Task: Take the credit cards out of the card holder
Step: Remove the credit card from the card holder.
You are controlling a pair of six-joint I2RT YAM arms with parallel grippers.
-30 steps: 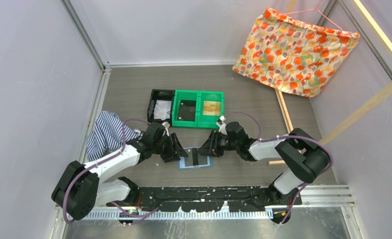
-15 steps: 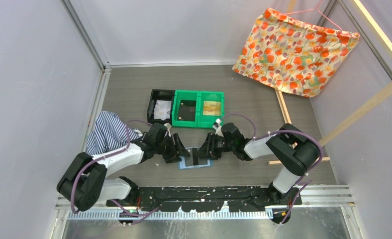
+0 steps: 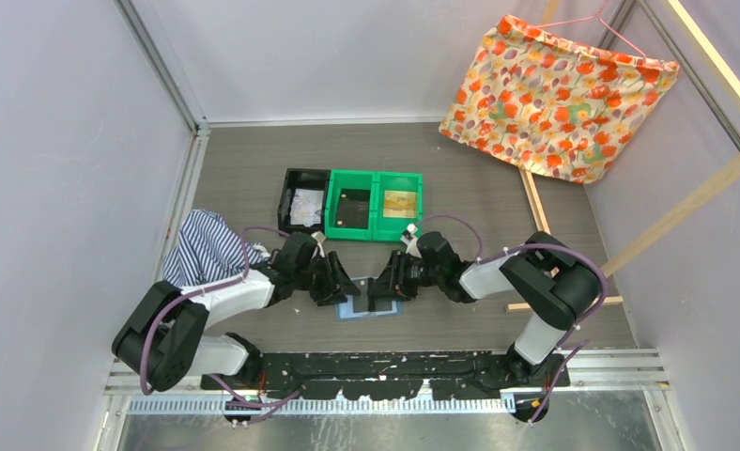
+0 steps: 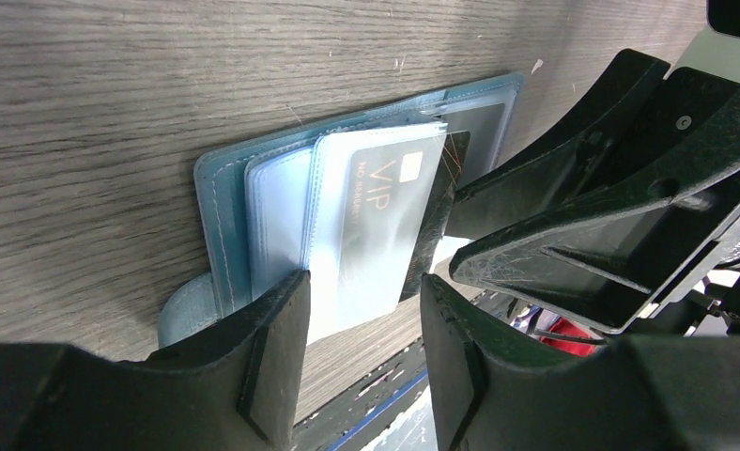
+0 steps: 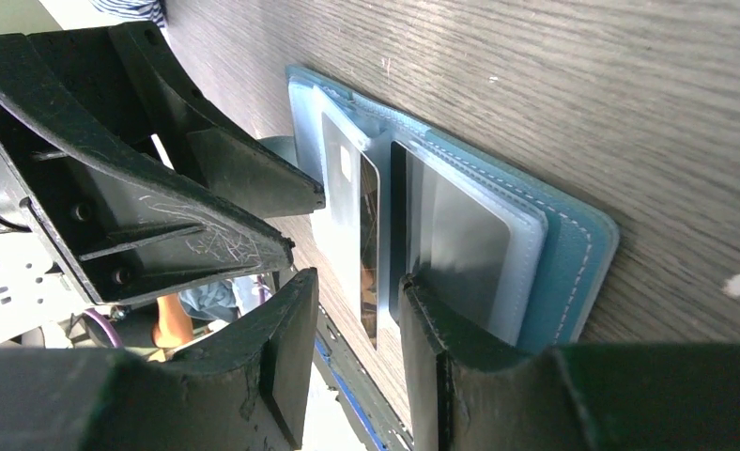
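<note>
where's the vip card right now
In the left wrist view the dark VIP card sits under a clear sleeve of the open blue card holder, between the left gripper and right gripper.

You have little room over the card holder (image 3: 367, 309). The left gripper (image 3: 341, 287) and right gripper (image 3: 382, 289) face each other across it, tips nearly meeting, jaws parted, each blocking the other's way in. Beyond them the green bins (image 3: 374, 205) and the black bin (image 3: 302, 199) close the far side, near but apart. The striped cloth (image 3: 202, 249) crowds your left arm. On the right, bare table (image 3: 479, 178) runs to the wooden strip (image 3: 533, 211).
</note>
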